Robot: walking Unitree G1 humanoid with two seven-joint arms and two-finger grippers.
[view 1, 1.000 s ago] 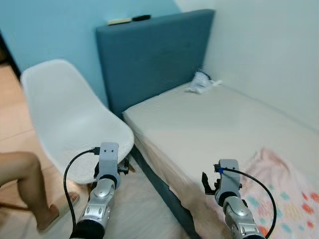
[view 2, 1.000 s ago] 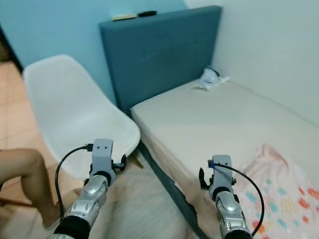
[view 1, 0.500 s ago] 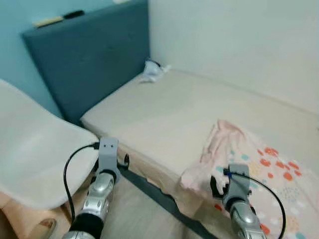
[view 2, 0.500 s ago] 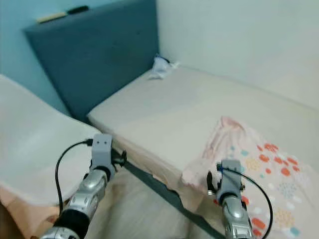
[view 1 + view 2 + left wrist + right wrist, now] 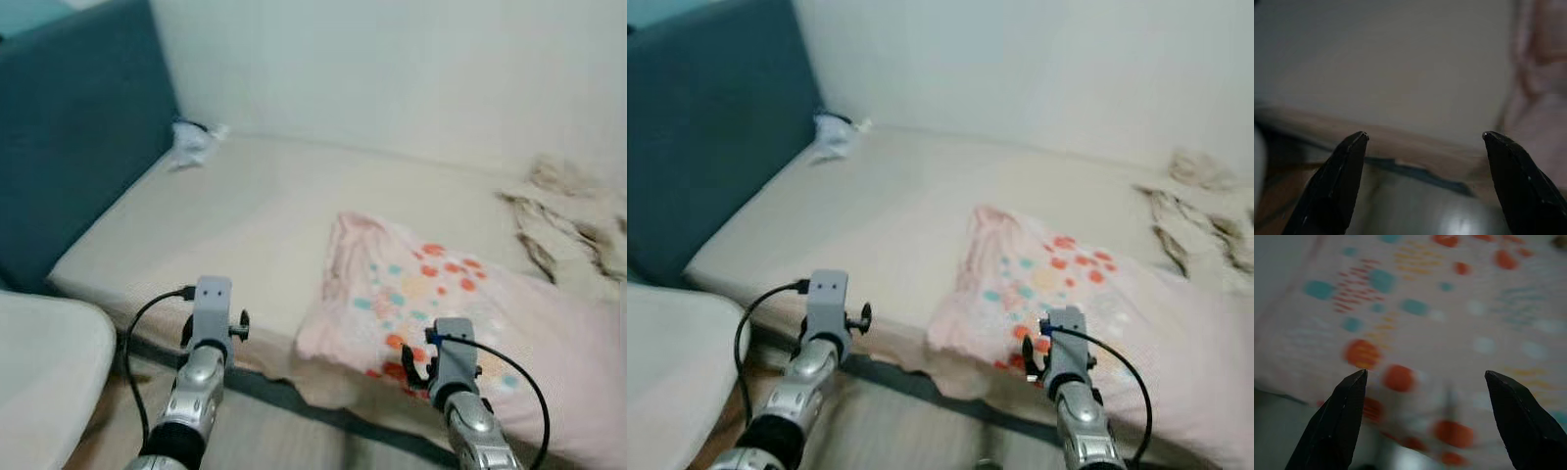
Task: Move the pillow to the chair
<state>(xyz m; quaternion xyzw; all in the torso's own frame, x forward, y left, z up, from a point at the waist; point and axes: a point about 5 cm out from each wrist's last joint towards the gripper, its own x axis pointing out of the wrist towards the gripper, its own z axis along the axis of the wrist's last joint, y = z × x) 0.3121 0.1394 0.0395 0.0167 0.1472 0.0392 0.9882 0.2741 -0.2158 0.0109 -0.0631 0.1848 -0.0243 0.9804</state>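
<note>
Pink spotted pillow (image 5: 441, 294) on the bed (image 5: 245, 215), both jaws wide apart, empty.

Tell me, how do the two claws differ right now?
The right claw faces the pink dotted pillow at close range, while the left claw faces bare mattress and the bed's edge. The right claw sits nearer the pillow; the left claw is off to its side. Both are open and hold nothing.

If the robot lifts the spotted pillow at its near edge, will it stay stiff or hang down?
The pillow would probably sag: its near edge already droops over the bed side. It looks flat and thinly filled, so likely light. The open right pincer may catch cloth only.
</note>
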